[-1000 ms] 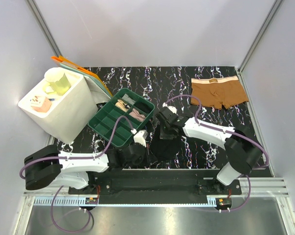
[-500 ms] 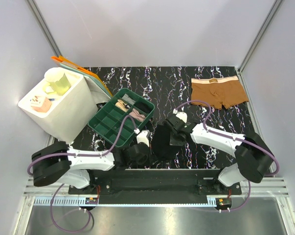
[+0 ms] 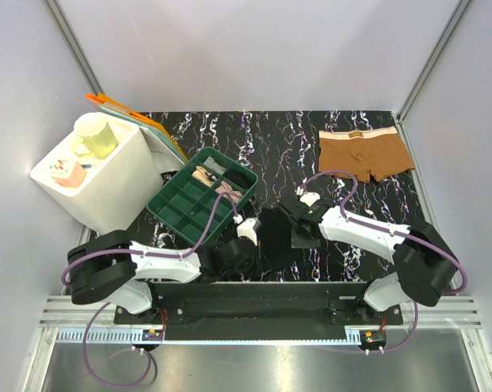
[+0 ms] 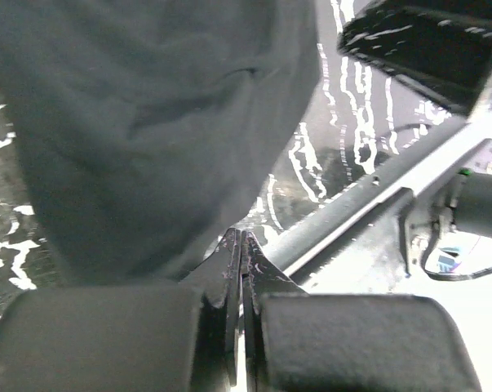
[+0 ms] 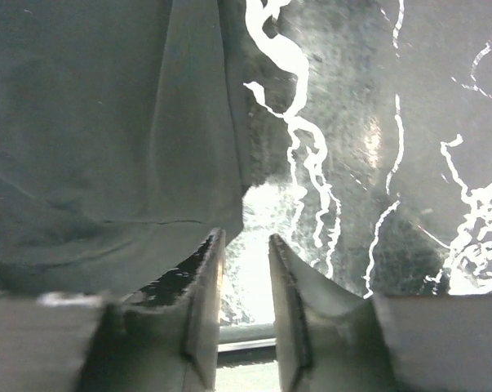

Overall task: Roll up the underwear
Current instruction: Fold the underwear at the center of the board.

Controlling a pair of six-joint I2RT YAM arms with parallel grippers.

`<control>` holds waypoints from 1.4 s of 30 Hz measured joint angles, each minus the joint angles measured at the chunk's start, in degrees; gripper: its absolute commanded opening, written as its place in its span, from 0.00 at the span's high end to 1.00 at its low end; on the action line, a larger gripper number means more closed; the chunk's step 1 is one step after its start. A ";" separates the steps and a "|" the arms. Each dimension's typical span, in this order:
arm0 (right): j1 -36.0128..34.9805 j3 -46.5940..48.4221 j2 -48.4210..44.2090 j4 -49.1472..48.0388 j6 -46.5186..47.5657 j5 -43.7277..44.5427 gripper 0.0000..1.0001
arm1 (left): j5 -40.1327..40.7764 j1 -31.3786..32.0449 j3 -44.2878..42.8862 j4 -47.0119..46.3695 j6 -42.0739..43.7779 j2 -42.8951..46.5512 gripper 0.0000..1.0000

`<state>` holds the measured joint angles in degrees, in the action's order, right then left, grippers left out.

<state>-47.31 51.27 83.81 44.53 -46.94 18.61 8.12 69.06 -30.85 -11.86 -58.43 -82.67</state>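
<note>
The black underwear (image 3: 272, 237) lies nearly flat, with a few creases, on the marbled table near the front edge, between the two arms. It fills the upper left of the left wrist view (image 4: 148, 122) and of the right wrist view (image 5: 107, 122). My left gripper (image 3: 254, 247) (image 4: 240, 238) is shut, its tips at the underwear's edge, with no cloth showing between them. My right gripper (image 3: 294, 229) (image 5: 246, 241) is open just right of the underwear, with bare table between its fingers. The brown underwear (image 3: 365, 153), with a pale waistband, lies flat at the back right.
A green divided tray (image 3: 188, 208) with rolled items stands left of centre. A white bin (image 3: 107, 188) holding a cup and orange and green folders (image 3: 135, 118) sit at the far left. The metal base rail (image 3: 254, 290) runs along the near edge.
The right gripper has opened and let go of the black underwear after drawing it toward the near edge. The left arm has moved only a little, still shut.
</note>
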 measured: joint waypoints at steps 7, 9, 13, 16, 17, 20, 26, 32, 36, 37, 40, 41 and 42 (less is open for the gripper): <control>3.10 -0.42 -3.37 -2.19 2.60 -1.31 0.48 | -1.31 0.00 0.00 -1.81 -0.04 0.02 1.00; 6.16 -1.14 -5.05 -5.40 4.17 -2.78 0.48 | -1.29 0.00 0.00 -1.73 -0.04 0.02 1.00; 11.21 -1.95 -5.51 -11.47 7.56 -5.38 0.50 | -1.27 -0.13 0.00 -1.40 -0.04 0.13 1.00; 13.31 -2.16 -4.28 -15.43 9.94 -7.82 0.50 | -1.22 -0.46 0.00 -0.87 -0.04 0.57 1.00; 13.90 -2.16 -3.30 -17.07 10.84 -8.72 0.51 | -1.20 -0.59 0.00 -0.63 -0.04 0.90 1.00; 15.04 -2.16 -0.31 -20.22 12.55 -10.38 0.52 | -0.94 -0.90 0.00 -0.13 -0.02 1.70 1.00; 16.94 -2.19 5.01 -23.82 14.84 -12.33 0.54 | -0.55 -1.27 0.00 1.44 -0.02 3.21 1.00; 17.22 -2.16 7.02 -26.14 16.41 -12.72 0.60 | -0.33 -1.46 0.00 2.56 -0.02 3.56 1.00; 17.22 -1.95 8.13 -26.82 17.33 -12.72 0.68 | -0.31 -1.51 0.00 2.95 -0.04 3.56 1.00; 17.22 -1.88 8.55 -26.88 17.42 -12.72 0.71 | -0.33 -1.51 0.00 2.95 -0.04 3.56 1.00; 17.27 -1.75 8.92 -27.10 17.73 -12.70 0.86 | -0.28 -1.51 0.00 2.99 -0.04 3.61 1.00; 17.27 -1.75 8.92 -27.12 17.81 -12.72 0.90 | -0.17 -1.51 0.00 3.15 -0.04 3.74 1.00; 17.27 -1.75 8.92 -27.12 18.01 -12.72 0.92 | -0.09 -1.51 0.00 3.26 -0.04 3.91 1.00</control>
<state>-30.04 49.52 92.73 17.41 -28.93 5.89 8.03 67.55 -30.85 -8.60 -58.48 -78.76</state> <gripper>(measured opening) 0.172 0.005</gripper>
